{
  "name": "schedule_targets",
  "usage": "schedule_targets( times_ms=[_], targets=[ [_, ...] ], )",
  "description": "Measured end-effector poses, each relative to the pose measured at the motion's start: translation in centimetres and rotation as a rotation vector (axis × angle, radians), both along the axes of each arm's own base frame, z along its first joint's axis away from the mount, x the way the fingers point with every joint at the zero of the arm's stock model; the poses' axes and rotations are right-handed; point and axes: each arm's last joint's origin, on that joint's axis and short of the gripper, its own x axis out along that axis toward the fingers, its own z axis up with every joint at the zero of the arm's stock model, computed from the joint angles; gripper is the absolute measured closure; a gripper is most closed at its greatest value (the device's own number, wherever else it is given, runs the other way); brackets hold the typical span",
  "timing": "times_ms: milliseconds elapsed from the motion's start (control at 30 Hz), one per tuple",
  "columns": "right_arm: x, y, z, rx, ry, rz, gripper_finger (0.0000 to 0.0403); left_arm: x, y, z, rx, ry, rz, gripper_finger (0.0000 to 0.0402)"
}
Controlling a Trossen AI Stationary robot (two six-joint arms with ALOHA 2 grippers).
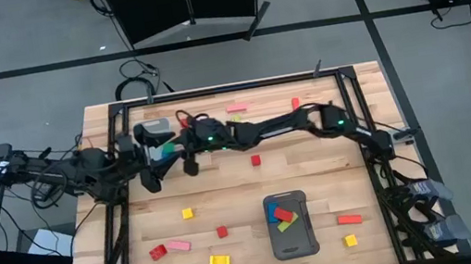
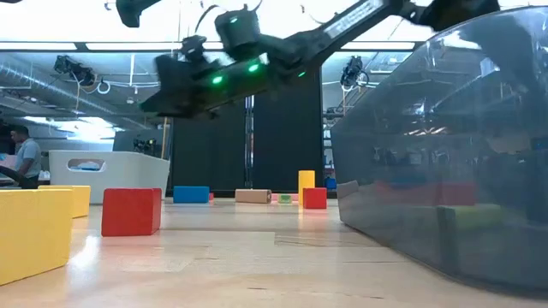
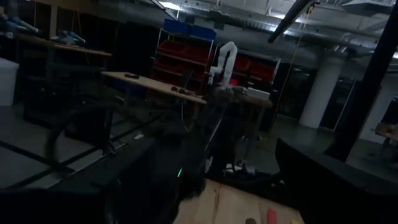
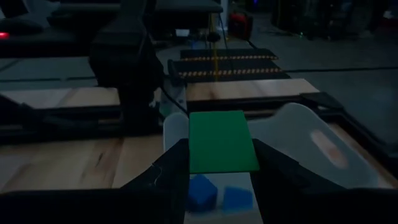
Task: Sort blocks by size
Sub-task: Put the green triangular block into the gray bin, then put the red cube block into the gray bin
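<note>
Blocks (image 1: 220, 260) scattered across wooden table (image 1: 315, 162), dim workshop behind.

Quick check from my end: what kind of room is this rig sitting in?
Likely a robotics lab or workshop: an open ceiling with strip lights, shelves of red and blue storage bins, a white robot arm on another bench, cables on the grey floor.

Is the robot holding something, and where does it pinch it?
Yes. The right pincer holds a green block, pinched on its two long sides near one end. The left pincer holds nothing.
</note>
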Motion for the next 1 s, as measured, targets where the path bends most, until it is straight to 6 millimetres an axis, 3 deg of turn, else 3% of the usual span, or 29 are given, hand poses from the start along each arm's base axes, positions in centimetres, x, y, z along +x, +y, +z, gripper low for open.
schedule_targets(
  times_ms=[233, 367, 567, 667, 867, 1000],
  targets=[
    [4.2, -0.5, -2.5, 0.071, -0.014, 0.005, 0.0256, -0.2, 0.0, 0.1, -0.001, -0.004, 0.0, 0.0067],
    [5.3, -0.6, -3.5, 0.073, 0.046, 0.012, 0.0248, -0.1, 0.0, 0.0, -0.001, 0.007, -0.001, 0.0067],
    [5.2, -0.7, -1.8, 0.028, 0.039, 0.032, 0.0105, -0.1, 0.0, -0.2, -0.015, 0.016, -0.003, 0.0067],
    [4.9, -1.3, -1.0, 0.011, 0.026, 0.01, 0.0082, -0.1, 0.0, -0.2, -0.016, 0.017, -0.004, 0.0067],
    [3.5, -2.4, -0.6, -0.012, -0.01, -0.027, 0.013, -0.1, 0.0, -0.2, -0.015, 0.023, -0.004, 0.0067],
    [1.0, -2.4, -0.1, -0.024, -0.077, -0.042, 0.0182, -0.1, 0.0, -0.3, -0.013, 0.028, -0.003, 0.0067]
  ],
)
